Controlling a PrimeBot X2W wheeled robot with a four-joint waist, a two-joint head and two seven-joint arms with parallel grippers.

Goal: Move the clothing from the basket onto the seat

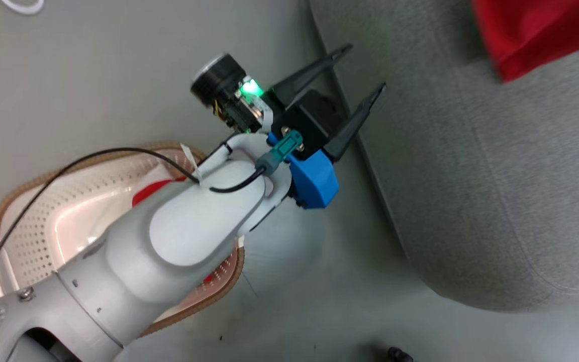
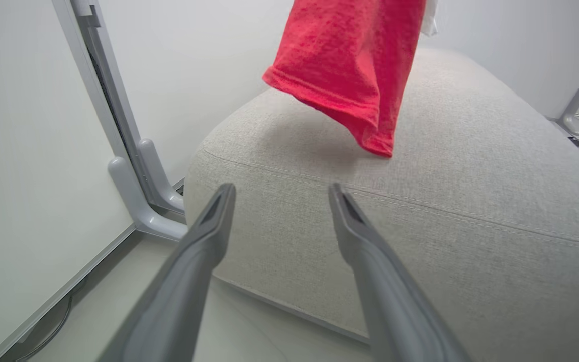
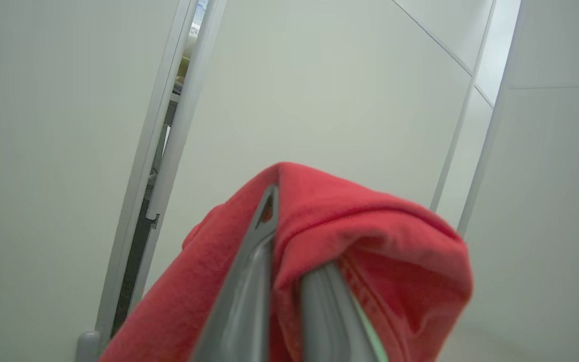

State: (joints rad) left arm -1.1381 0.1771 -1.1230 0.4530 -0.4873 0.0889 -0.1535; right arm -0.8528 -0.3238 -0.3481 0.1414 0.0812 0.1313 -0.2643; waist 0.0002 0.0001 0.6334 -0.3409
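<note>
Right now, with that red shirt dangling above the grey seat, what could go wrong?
1. The held garment hangs near the rounded end of the seat; let go there, it might slide to the floor.
2. Its fabric drapes over the right jaws, so it may cling when they open.
3. The open left jaws sit close to the seat edge and could bump it.

Left gripper (image 1: 366,67) fingers spread, gap between them free. Bare floor (image 1: 319,281) strip runs between basket (image 1: 18,188) and seat (image 1: 495,176). The seat's near top is bare, with open room above. Red garment (image 2: 350,65) hangs over the far part; hem may touch the cushion, hard to tell. Left arm (image 1: 184,236) covers much of the basket opening. Grey frame leg (image 2: 133,176) stands beside the seat corner.
</note>
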